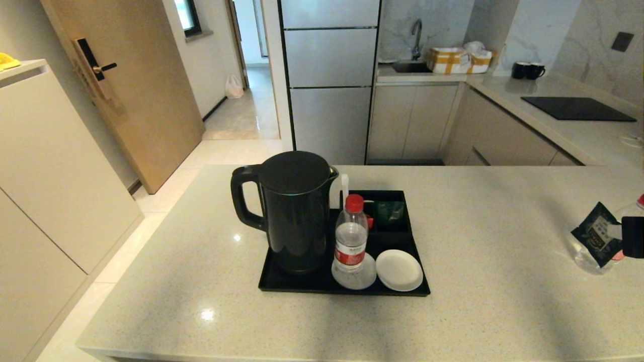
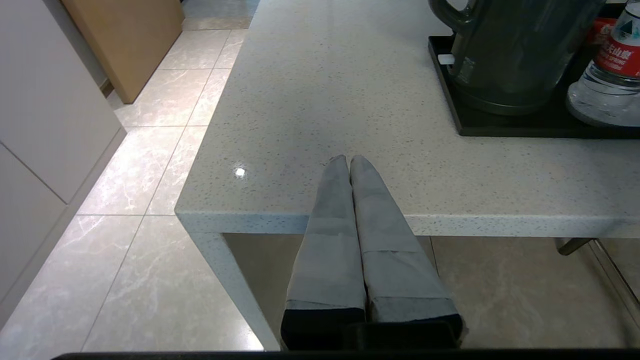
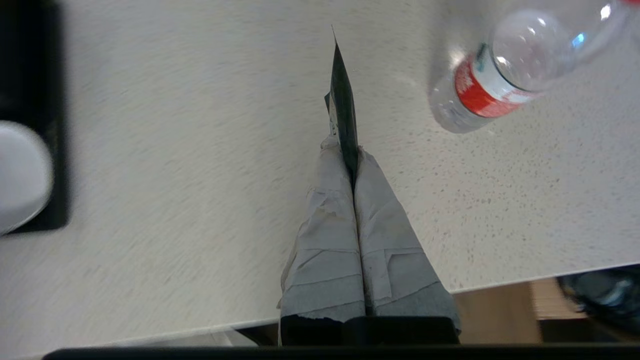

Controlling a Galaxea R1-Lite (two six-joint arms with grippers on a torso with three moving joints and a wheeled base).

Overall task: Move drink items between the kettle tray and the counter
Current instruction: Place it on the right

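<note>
At the head view's right edge my right gripper [image 1: 626, 240] is shut on a dark green sachet [image 1: 597, 233], held above the counter [image 1: 503, 226]. The right wrist view shows the sachet [image 3: 344, 95] edge-on between the fingertips of the right gripper [image 3: 351, 152]. A clear red-labelled water bottle [image 3: 492, 80] stands on the counter just beside it. On the black kettle tray [image 1: 302, 287] a second water bottle [image 1: 350, 236] stands upright on a coaster, and another green sachet [image 1: 390, 211] sits in a far compartment. My left gripper [image 2: 348, 160] is shut and empty, hovering at the counter's near left edge.
The tall black kettle [image 1: 297, 211] fills the tray's left half. A bare white coaster [image 1: 399, 270] lies at the tray's near right corner. The beige counter stretches between the tray and the right gripper. The floor drops away beyond the counter's left edge [image 2: 200, 215].
</note>
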